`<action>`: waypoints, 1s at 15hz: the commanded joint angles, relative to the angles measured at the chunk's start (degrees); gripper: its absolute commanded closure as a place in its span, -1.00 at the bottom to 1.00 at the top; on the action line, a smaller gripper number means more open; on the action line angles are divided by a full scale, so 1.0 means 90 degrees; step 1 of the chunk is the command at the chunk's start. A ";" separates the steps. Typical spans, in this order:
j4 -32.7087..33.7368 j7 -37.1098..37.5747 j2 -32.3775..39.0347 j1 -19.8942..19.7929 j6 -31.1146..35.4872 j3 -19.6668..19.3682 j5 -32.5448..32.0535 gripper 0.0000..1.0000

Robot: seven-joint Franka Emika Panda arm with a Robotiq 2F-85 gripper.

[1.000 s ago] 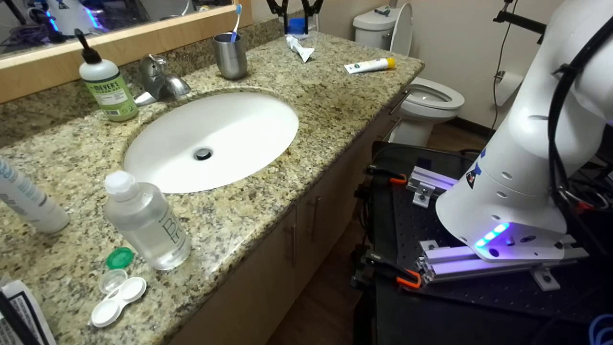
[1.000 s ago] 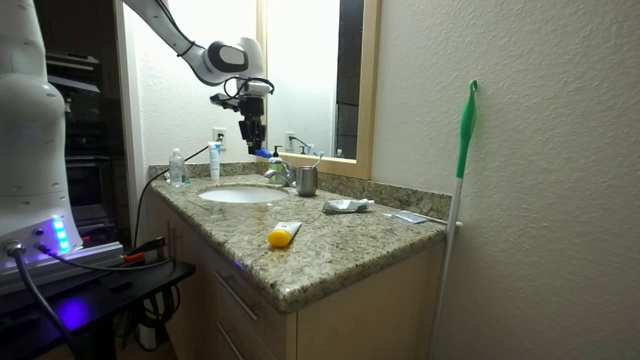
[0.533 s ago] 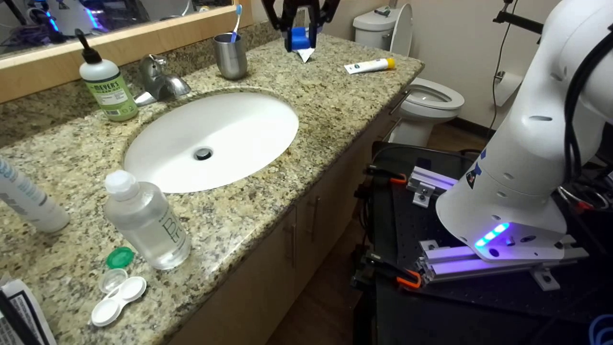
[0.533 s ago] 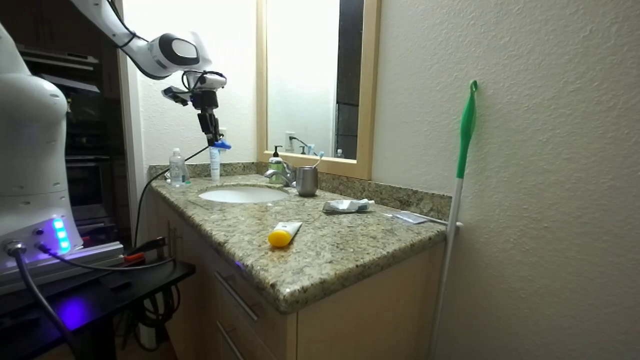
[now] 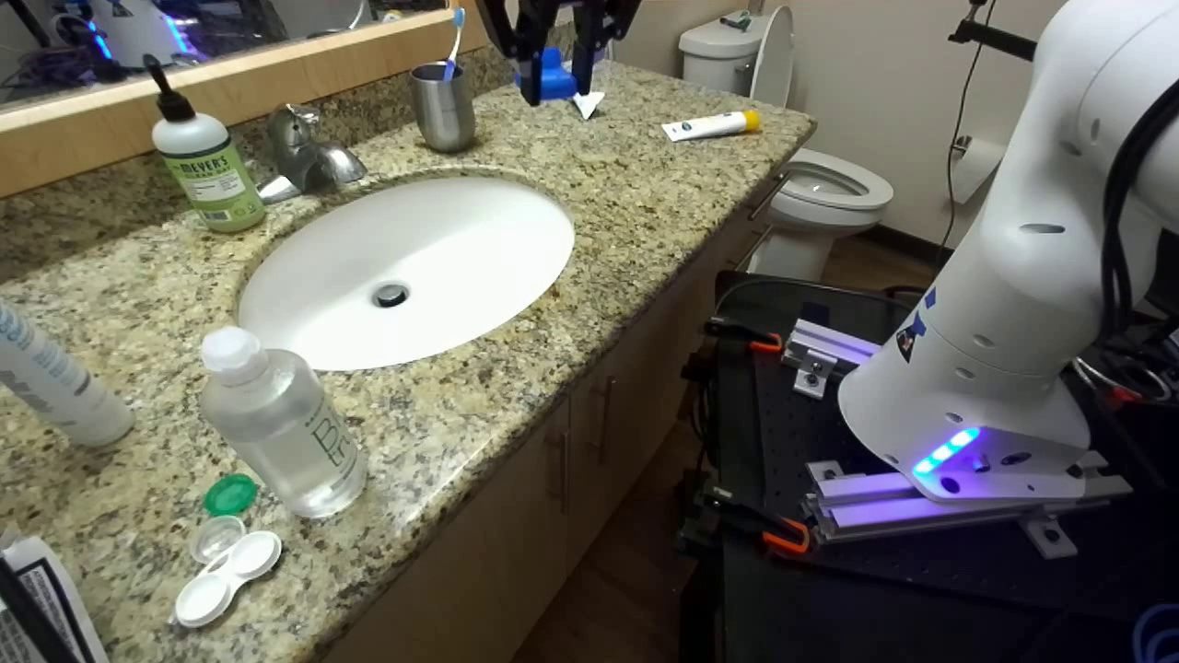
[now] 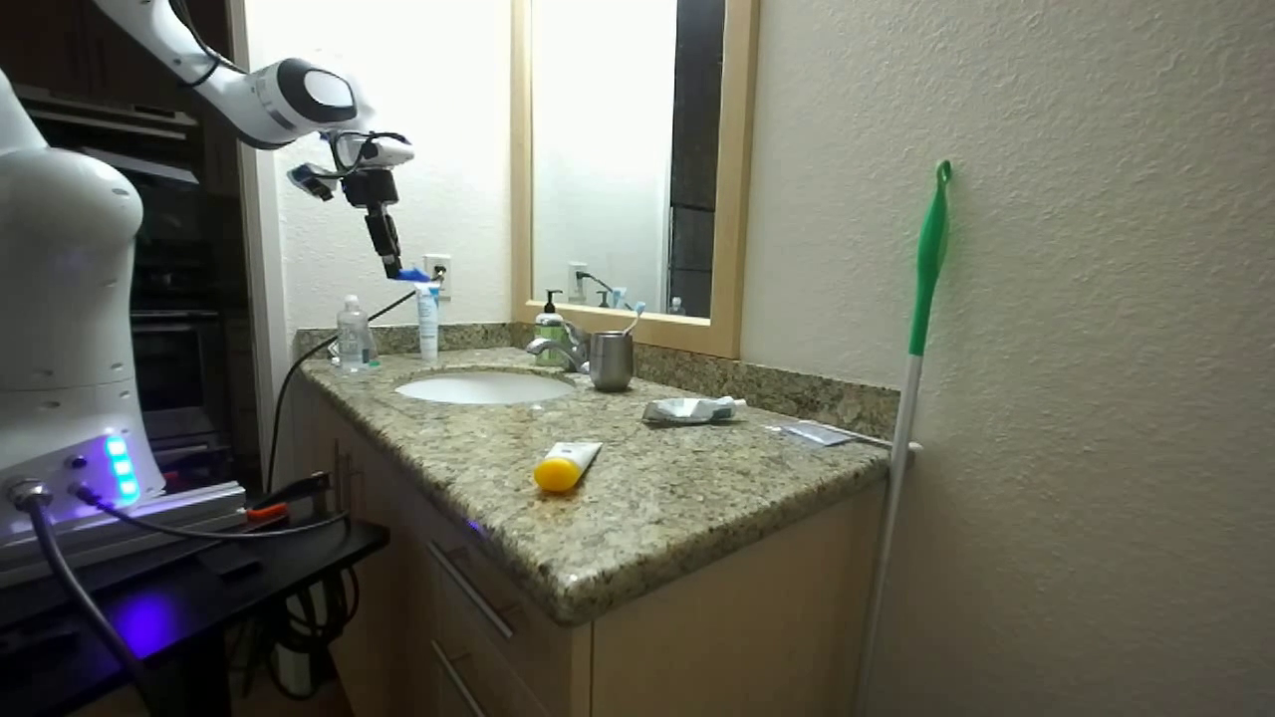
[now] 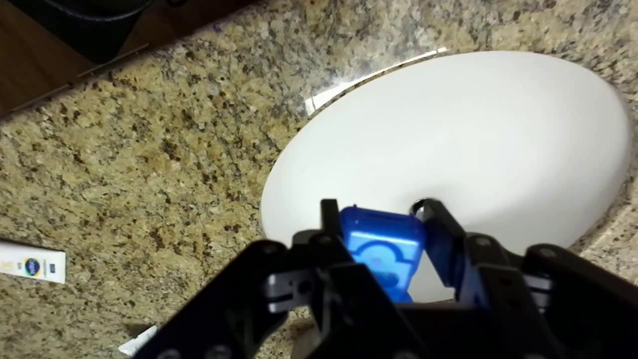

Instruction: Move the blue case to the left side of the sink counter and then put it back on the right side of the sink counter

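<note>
Fingers of your gripper pinch the blue case by its sides, close to the tips. In the wrist view it shows in front of the white basin, raised well above the sink counter. You are most likely mid-carry, bound for the left side, though these views leave the return trip possible. Hold the squeeze constant and move gently: smooth plastic gripped that near the tips could swivel or slip, and a drop here would probably land it in the basin. Travel high past the faucet and the basin's rim. Out on the right side, the crumpled white tube and the yellow-capped tube lie apart; the counter between them should suit the later return. Farther off, on the left, aim for the stretch between the basin and the upright white tube, well apart from the clear bottle so your fingers have room to spread; a nudge might topple either. Bring the case down level and slowly, and let go only once it rests on the counter.
</note>
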 commanded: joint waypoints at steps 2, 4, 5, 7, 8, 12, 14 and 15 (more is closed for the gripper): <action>0.0261 0.0029 0.0679 0.0415 0.0653 0.0753 0.0552 0.60; 0.0643 0.0243 0.1157 0.0613 0.0923 0.1181 0.0697 0.60; 0.0891 0.0450 0.1431 0.0564 0.1093 0.1368 0.0580 0.60; 0.1322 0.0971 0.1943 0.0360 0.1303 0.1589 0.0213 0.60; 0.1541 0.1211 0.2212 0.0282 0.1352 0.1597 0.0028 0.60; 0.2278 0.1261 0.2942 0.0484 0.0874 0.1044 0.0532 0.60; 0.2018 0.1339 0.2774 0.0578 0.1133 0.0964 0.0338 0.10; 0.2113 0.1335 0.2882 0.0584 0.1115 0.0908 0.0369 0.10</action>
